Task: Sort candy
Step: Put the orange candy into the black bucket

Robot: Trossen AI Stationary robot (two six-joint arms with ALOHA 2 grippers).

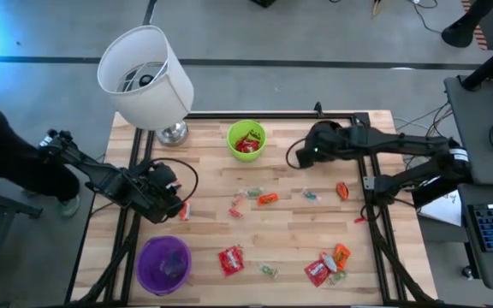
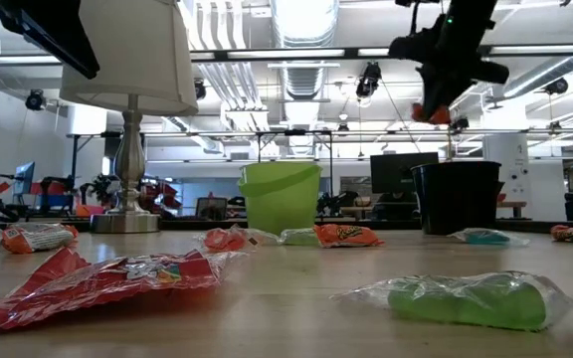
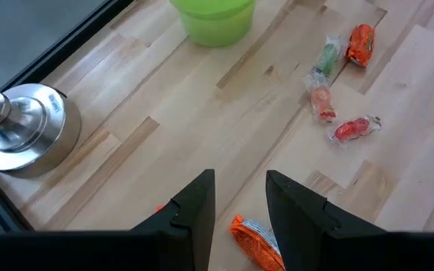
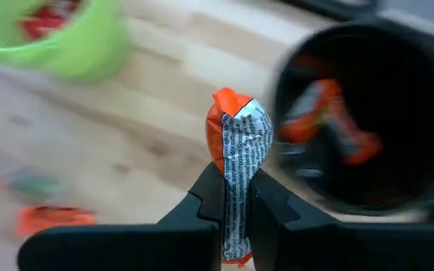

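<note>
Candy sort, mid-run. Right gripper (image 4: 236, 199) pinching one orange piece (image 4: 236, 143), fingers pressed tight on the wrapper, piece standing up btwn them. In the high view this gripper (image 1: 311, 152) hangs over the back-right of the table, at the black cup (image 4: 368, 120). Right wrist view shows orange pieces already in that cup, so step in hand = carry-and-drop of an orange one into black. Low view: gripper well above the cup rim, slightly to one side of it.

Next move, my read: centre over the cup mouth, lower a bit, then release. Wrapper is light and crinkly, may cling to a finger, so open fully.

Left gripper (image 3: 239, 207) high over the table (image 1: 298, 231) at front-left, fingers partly apart, nothing btwn them that I can see. One orange wrapped piece (image 3: 256, 242) lies on the wood below its fingertips, looks like next pick for that arm. Needs to drop down and straddle it before closing.

Elsewhere: green cup (image 1: 246, 141) at back centre w/ red pieces inside; purple cup (image 1: 164, 263) front-left, contents can't tell. Loose candy spread across mid and front-right of table: red flat packet (image 1: 230, 260), small green ones, a few orange. Plenty left to sort. Lamp (image 1: 146, 79) at back-left corner, clear of both arms.
</note>
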